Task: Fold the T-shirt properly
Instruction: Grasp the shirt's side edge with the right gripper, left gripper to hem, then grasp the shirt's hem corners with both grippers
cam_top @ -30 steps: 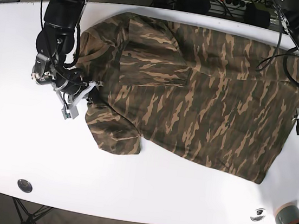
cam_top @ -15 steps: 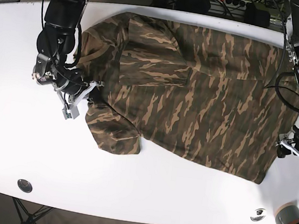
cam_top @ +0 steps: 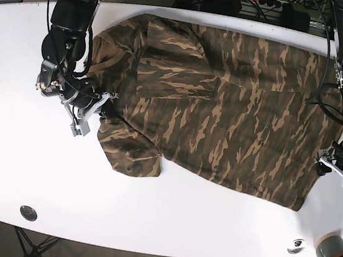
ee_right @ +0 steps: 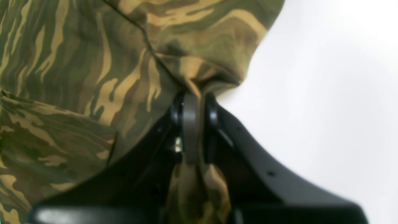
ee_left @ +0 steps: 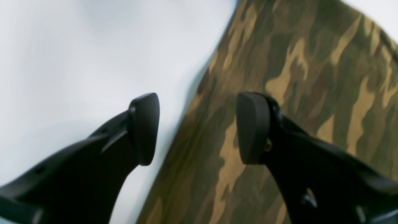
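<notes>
Right gripper (ee_right: 191,124) pinches the T-shirt (cam_top: 224,104) — left gripper (ee_left: 197,127) gapes astride its hem, no writing legible.

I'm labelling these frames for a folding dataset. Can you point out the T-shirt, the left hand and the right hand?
T-shirt (cam_top: 236,111), base view, middle of the spread camouflage body.
Left hand (ee_left: 197,127), left wrist view, gap between its open fingertips, over the shirt's edge.
Right hand (ee_right: 191,109), right wrist view, closed fingertips pinching bunched fabric.

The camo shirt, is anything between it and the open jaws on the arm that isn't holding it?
Nothing visible. The left gripper straddles the T-shirt edge on bare white table.
</notes>
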Tool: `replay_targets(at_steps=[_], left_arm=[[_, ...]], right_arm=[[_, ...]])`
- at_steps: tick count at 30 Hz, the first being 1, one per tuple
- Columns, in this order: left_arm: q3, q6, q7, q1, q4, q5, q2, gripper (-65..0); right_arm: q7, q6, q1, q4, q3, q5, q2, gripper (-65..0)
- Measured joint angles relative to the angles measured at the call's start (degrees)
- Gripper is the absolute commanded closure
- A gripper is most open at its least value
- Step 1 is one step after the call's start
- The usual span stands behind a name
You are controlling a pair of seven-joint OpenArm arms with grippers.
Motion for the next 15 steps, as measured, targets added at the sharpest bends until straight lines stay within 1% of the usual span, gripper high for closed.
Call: replay_targets(at_steps=[7,12,15], left_arm=[[0.04,0.02,-0.44,0.04,-0.15,0.0,-1.4,-36.5],[0.04,-0.07,-0.5,1.16,-0.24,-0.02,-1.38,-36.5],[0.04,-0.09,-0.48,2.27,-0.24,-0.15,-0.87,-36.5]], right_arm=[[0.0,0.0,0.0,0.02,0.0,-0.02,0.0,-2.2],[0.02,0.02,0.0,0.09,0.0,0.04,0.0,-2.2],[0.02,0.0,-0.15,0.09,0.02,2.29,0.02,-2.2]])
